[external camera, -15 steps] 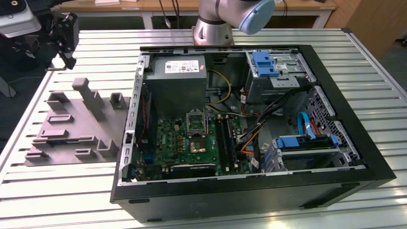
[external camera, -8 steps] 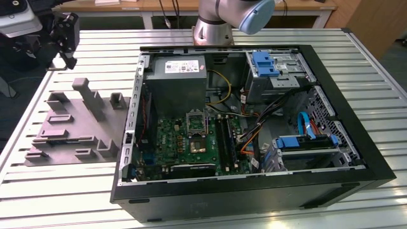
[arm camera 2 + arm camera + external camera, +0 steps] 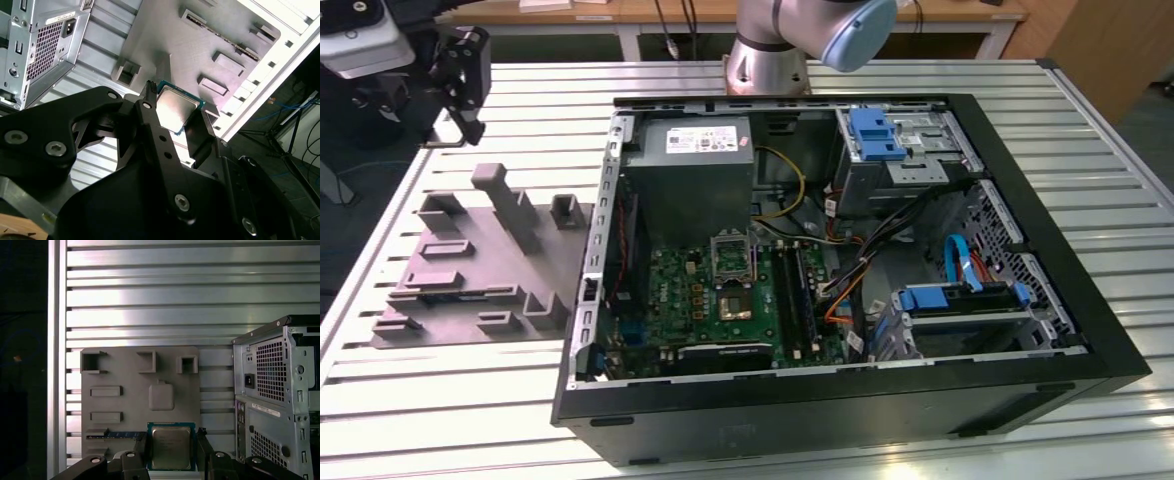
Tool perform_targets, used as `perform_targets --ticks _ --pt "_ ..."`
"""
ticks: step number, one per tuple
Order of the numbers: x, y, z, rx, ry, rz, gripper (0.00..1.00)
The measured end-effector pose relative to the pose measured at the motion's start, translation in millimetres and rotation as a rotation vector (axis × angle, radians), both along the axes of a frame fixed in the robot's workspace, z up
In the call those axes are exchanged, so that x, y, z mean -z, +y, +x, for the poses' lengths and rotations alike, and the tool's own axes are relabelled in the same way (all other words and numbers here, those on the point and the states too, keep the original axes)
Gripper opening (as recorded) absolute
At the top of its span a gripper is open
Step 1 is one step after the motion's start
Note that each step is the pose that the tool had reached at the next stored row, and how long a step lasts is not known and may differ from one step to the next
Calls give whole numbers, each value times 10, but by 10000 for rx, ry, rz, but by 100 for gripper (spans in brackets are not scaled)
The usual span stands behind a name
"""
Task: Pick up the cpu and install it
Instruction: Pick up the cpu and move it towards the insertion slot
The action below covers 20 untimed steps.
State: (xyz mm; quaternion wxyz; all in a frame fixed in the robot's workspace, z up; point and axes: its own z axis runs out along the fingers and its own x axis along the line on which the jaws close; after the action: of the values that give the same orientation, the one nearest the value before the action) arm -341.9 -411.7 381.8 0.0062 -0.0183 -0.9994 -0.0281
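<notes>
**Cpu in the grip, held above the tray**

The gripper [image 3: 172, 449] pinches the cpu [image 3: 171, 440] by two opposite edges: one black finger [image 3: 141, 450] presses on each side, and the silvery top faces the camera in both wrist views. The chip does not lie in the grey tray [image 3: 120, 370] — it hangs over it, with the slatted metal table [image 3: 454, 400] below. In the exterior view the gripper is high at the exterior view's left, well apart from the open computer case [image 3: 854, 410].

By my judgement the picking step is finished and the carrying part of the install is in hand. The socket [image 3: 732, 298] sits on the green board inside the case, beside the grey power box [image 3: 700, 170]; its metal frame looks lifted open, but I cannot tell if the seat is free.

The seating calls for care — the chip should be level, turned squarely to the socket, and kept clear of the cables [image 3: 854, 250] nearby.
</notes>
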Motion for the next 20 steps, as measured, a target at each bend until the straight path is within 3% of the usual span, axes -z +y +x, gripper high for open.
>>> perform_targets --ticks 12,20 --pt "0 0 70 -1 0 0 47" --pt "0 0 182 0 0 0 47"
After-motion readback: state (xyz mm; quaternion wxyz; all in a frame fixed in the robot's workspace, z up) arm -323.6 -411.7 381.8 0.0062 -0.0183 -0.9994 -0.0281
